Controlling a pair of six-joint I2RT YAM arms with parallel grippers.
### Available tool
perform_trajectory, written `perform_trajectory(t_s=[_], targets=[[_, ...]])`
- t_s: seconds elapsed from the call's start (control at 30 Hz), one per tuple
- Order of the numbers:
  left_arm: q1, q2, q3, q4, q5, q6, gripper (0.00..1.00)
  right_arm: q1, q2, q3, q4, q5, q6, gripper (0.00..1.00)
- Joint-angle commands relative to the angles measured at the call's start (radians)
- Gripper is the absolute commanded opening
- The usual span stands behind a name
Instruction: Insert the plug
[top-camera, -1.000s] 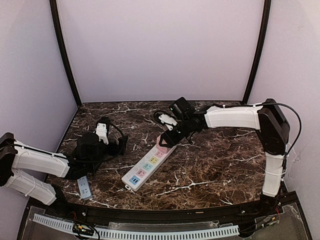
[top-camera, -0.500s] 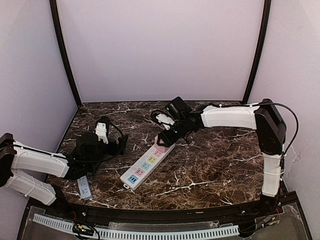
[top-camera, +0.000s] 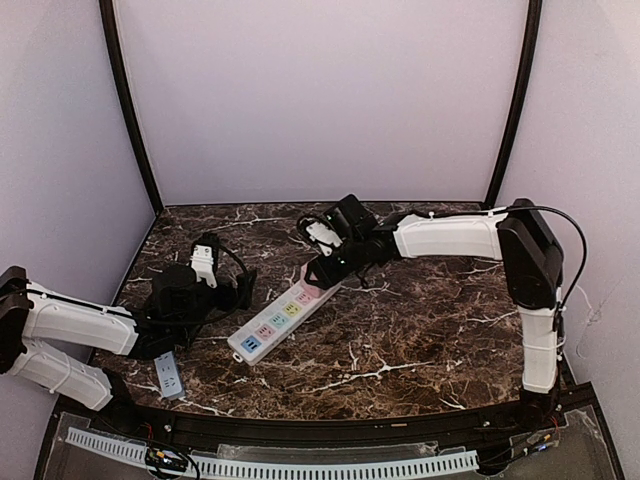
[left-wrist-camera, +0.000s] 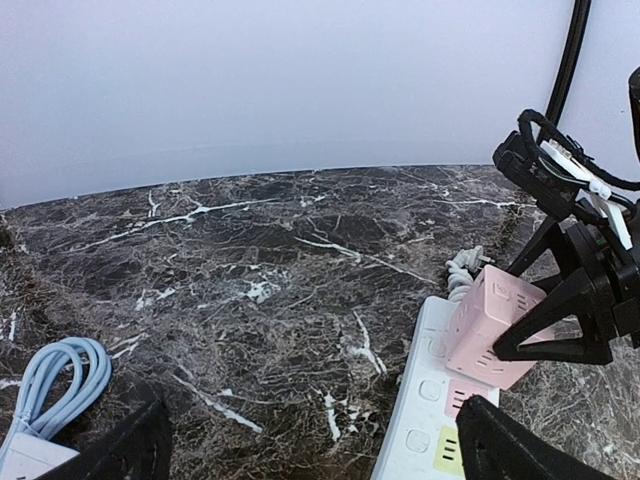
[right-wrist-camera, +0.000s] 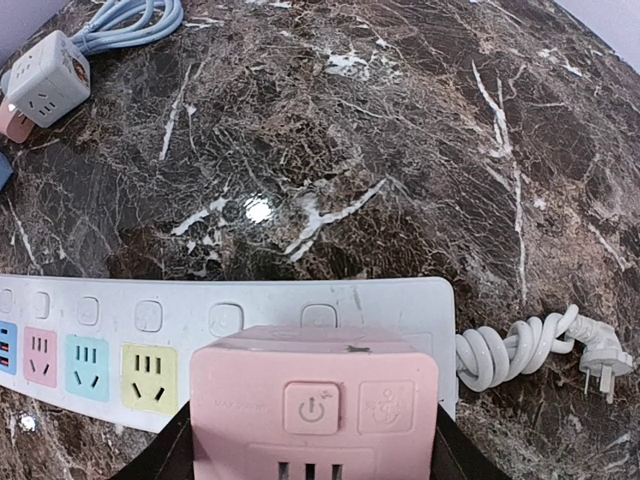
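Note:
A white power strip (top-camera: 272, 322) with coloured sockets lies diagonally mid-table. My right gripper (top-camera: 325, 272) is shut on a pink cube plug (right-wrist-camera: 313, 405), which rests on the strip's far end (right-wrist-camera: 330, 305); how deep it sits is hidden. The left wrist view shows the cube (left-wrist-camera: 495, 325) tilted on the strip (left-wrist-camera: 425, 425). The strip's own coiled white cord (right-wrist-camera: 520, 350) lies beside that end. My left gripper (top-camera: 240, 290) is open and empty, raised above the table just left of the strip; its fingers (left-wrist-camera: 140, 450) frame bare marble.
A white cube adapter (right-wrist-camera: 45, 85) with a light blue cable (left-wrist-camera: 60, 375) lies at the left. A small grey-blue strip (top-camera: 168, 375) sits near the front left edge. Black frame posts (top-camera: 125, 100) stand at the back corners.
My right gripper has moved left with the pink cube, and the power strip has slid left with it, toward the left gripper. The left arm has not moved.

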Motion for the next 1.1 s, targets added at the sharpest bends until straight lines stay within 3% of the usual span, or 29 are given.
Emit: perform_trajectory(t_s=[0.0,0.7,1.07], targets=[[0.006,-0.019,-0.024,0.019,-0.011,-0.002,0.99,0.015,0.091,-0.074,-0.175,0.110,0.021,0.00],[0.006,-0.014,-0.026,0.032,0.024,-0.012,0.99,-0.040,-0.220,-0.285,-0.322,0.200,0.091,0.00],[0.006,0.004,-0.020,0.038,0.033,-0.013,0.99,-0.049,-0.142,-0.290,-0.233,0.190,0.199,0.00]])
